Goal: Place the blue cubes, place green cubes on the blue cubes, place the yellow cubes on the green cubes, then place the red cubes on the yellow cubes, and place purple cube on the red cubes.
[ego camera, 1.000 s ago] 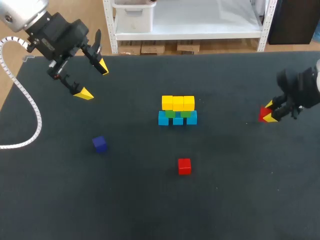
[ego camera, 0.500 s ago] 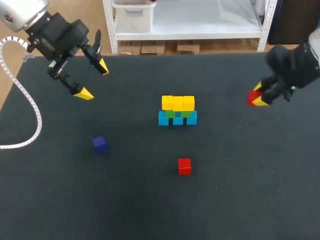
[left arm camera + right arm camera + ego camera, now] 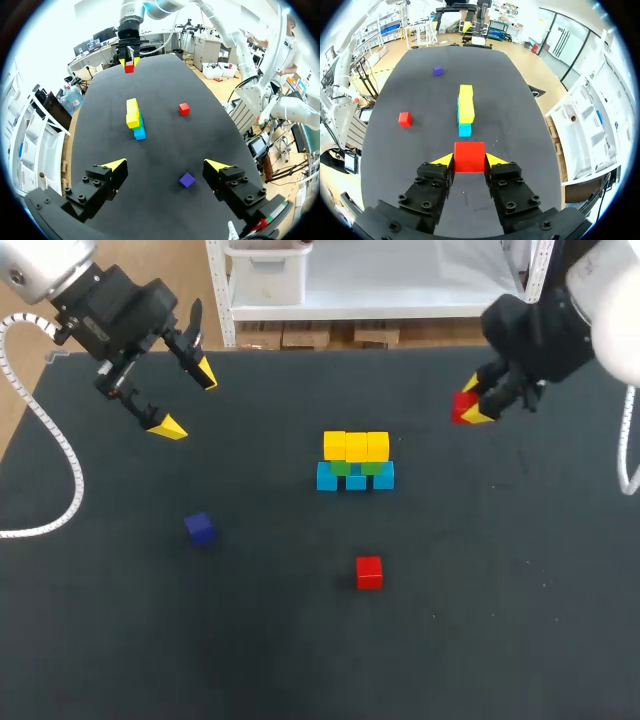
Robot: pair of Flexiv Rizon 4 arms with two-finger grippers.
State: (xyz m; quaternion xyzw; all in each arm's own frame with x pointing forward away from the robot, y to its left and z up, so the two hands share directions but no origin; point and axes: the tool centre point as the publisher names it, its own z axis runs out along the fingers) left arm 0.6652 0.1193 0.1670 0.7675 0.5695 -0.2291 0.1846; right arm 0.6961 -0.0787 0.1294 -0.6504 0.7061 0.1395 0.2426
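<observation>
Right gripper (image 3: 474, 402) clenched on a red cube (image 3: 462, 406), aloft near the table's (image 3: 300, 660) far right corner. Carry it over the yellow row (image 3: 356, 446) mid-table — square it, lower gently, release only once seated. Left gripper (image 3: 187, 400) gapes, empty.

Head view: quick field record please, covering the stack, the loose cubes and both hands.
stack: blue cubes, green cubes on them, yellow cubes on top
right hand: shut on held red cube, right of stack
left hand: open, empty, far left
loose red cube: on table, near side of stack
purple cube: on table, left of stack
</observation>
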